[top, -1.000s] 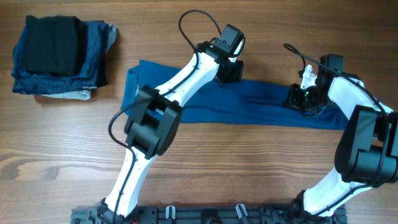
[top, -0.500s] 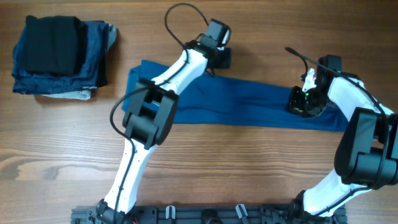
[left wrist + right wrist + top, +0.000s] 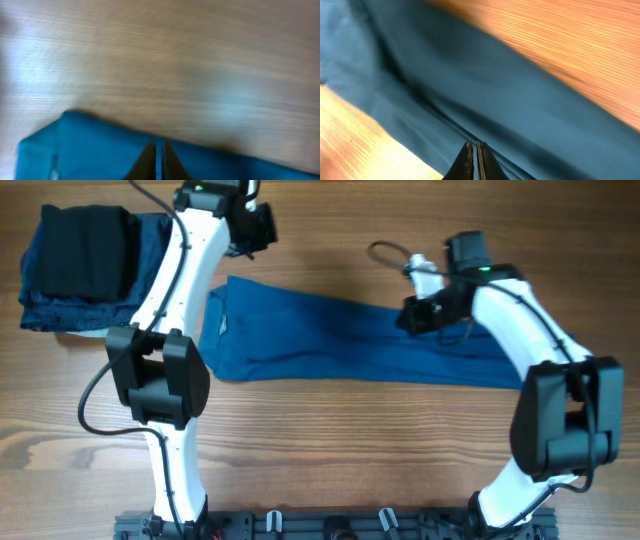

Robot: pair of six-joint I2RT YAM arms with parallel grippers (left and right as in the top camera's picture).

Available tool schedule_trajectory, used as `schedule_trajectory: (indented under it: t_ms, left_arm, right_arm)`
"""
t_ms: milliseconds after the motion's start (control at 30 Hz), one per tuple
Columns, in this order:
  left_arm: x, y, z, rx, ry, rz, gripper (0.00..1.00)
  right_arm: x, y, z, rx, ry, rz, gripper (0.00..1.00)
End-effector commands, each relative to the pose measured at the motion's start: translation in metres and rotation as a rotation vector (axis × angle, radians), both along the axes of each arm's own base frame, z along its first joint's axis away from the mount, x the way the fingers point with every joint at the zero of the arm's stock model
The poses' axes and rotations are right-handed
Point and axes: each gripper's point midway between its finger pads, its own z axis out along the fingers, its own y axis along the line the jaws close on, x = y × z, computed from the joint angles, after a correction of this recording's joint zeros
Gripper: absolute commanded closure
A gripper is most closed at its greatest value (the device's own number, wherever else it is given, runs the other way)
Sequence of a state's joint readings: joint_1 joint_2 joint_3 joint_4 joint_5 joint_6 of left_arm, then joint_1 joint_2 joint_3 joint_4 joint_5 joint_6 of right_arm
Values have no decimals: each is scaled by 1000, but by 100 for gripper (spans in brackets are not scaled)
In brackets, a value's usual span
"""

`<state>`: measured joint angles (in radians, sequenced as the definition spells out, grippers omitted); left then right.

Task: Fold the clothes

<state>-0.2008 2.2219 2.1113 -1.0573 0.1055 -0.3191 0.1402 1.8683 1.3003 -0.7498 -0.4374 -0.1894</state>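
The blue polo shirt (image 3: 330,340) lies on the wooden table folded into a long strip that runs from left to right. My left gripper (image 3: 262,235) is shut and empty. It hovers just beyond the shirt's far left corner, near the pile. In the left wrist view its tips (image 3: 157,147) are above the shirt's far edge (image 3: 90,150). My right gripper (image 3: 408,318) is shut over the right half of the shirt. In the right wrist view its tips (image 3: 474,146) point at a fold ridge in the cloth (image 3: 520,100). Both wrist views are blurred.
A pile of folded garments stands at the far left: a black piece (image 3: 85,250) on top of darker denim-blue pieces (image 3: 60,305). Bare wooden table (image 3: 400,440) lies in front of the shirt. The arm bases are at the front edge.
My left gripper has swung from the shirt's middle far edge to the left, toward the pile. My right gripper has moved left along the shirt from its right end.
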Motion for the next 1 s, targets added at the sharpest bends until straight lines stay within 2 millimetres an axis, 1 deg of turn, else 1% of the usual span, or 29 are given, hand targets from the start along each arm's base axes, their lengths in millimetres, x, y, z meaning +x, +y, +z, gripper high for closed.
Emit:
schedule_trajectory:
  t_ms: [0,33,100,167,200,233,267,300,333,400,433,467,567,633,700,767,800,900,967]
  left_arm:
    - [-35,9,-32,-5,195,-37,94]
    - [-45,8,-36,-13,241,-75,94]
    - [-60,4,-39,-29,295,-119,96]
    - [-66,-11,-35,-104,308,-180,96]
    - [-67,-15,-34,-125,313,-185,96]
    - [-69,-18,-35,-139,321,-189,95]
    - [-71,-20,-37,-140,328,-194,95]
    - [-73,-22,-42,-138,337,-198,94]
    - [-74,-25,-47,-142,340,-203,94]
    - [-78,-37,-55,-189,353,-225,94]
    - [-83,-51,-58,-237,350,-287,94]
    - [-88,-60,-62,-245,351,-329,94]
    - [-94,-75,-67,-234,347,-375,91]
    - [-95,-74,-73,-187,352,-378,90]
    - [-97,-76,-79,-173,365,-379,90]
    - [-98,-77,-86,-172,378,-377,89]
    - [-98,-76,-93,-171,393,-375,89]
    - [-97,-77,-111,-169,413,-373,91]
    - [-96,-77,-118,-168,416,-372,91]
  right_arm:
    - [6,31,-3,-111,-176,267,96]
    - [9,38,-2,-134,-215,309,96]
    - [10,49,-1,-157,-271,385,96]
    - [10,56,0,-157,-294,427,96]
    - [8,59,0,-148,-297,448,95]
    - [4,62,0,-138,-299,475,93]
    - [1,64,-1,-134,-297,503,87]
    - [-2,64,-3,-137,-294,524,78]
    - [-2,64,-3,-138,-294,528,76]
    - [-2,64,-4,-139,-297,538,74]
    - [-5,68,-2,-113,-300,560,74]
    - [-8,74,0,-75,-301,576,73]
    - [-13,80,-2,-60,-310,627,69]
    - [-17,82,-10,-49,-281,634,69]
    - [-23,83,-26,-53,-249,671,69]
    - [-23,84,-38,-53,-234,681,69]
    - [-23,85,-45,-53,-223,682,70]
    - [-24,85,-46,-47,-216,682,75]
    - [-27,88,-45,-24,-208,686,77]
